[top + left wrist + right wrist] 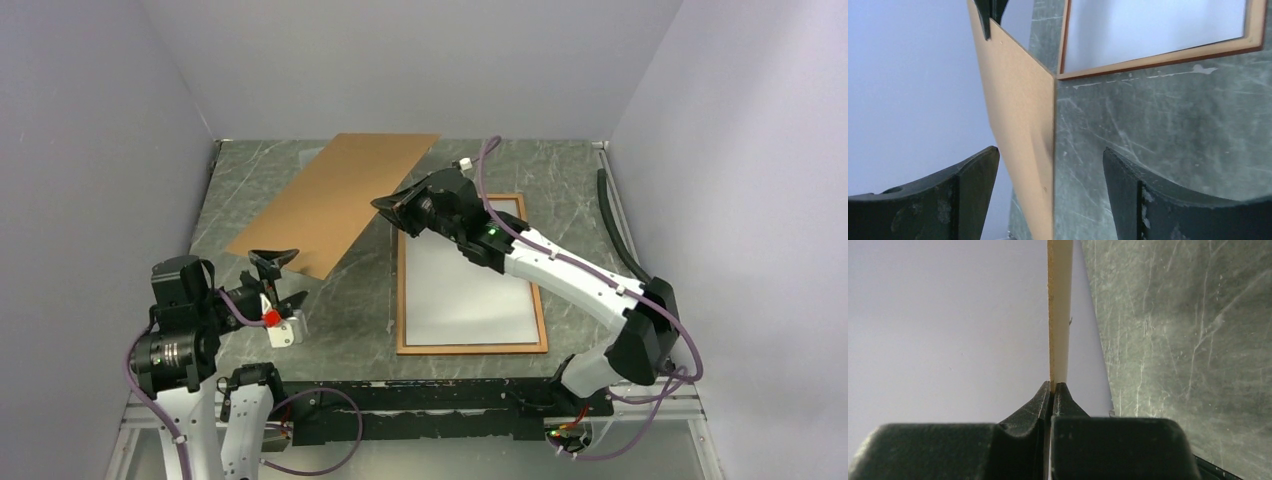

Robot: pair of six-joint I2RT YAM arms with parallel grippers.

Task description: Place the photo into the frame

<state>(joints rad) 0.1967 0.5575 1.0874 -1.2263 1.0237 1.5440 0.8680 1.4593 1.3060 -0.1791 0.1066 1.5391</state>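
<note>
Aloft, right tool (1052, 388) pinches backing board (330, 195); left tool (283, 280) gapes.

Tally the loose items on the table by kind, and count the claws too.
Brown board: 1
Wooden frame: 1
White sheet in the frame: 1
Claws: 2, left claw and right claw
Total: 5

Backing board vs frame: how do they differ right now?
Colour: the backing board is plain brown all over; the frame is a thin reddish-orange border around a white middle. Pose: the backing board is tilted up, while the frame lies flat on the table. Grip: the right gripper is shut on the backing board's edge; nothing holds the frame. Both are large rectangles of similar size.
</note>
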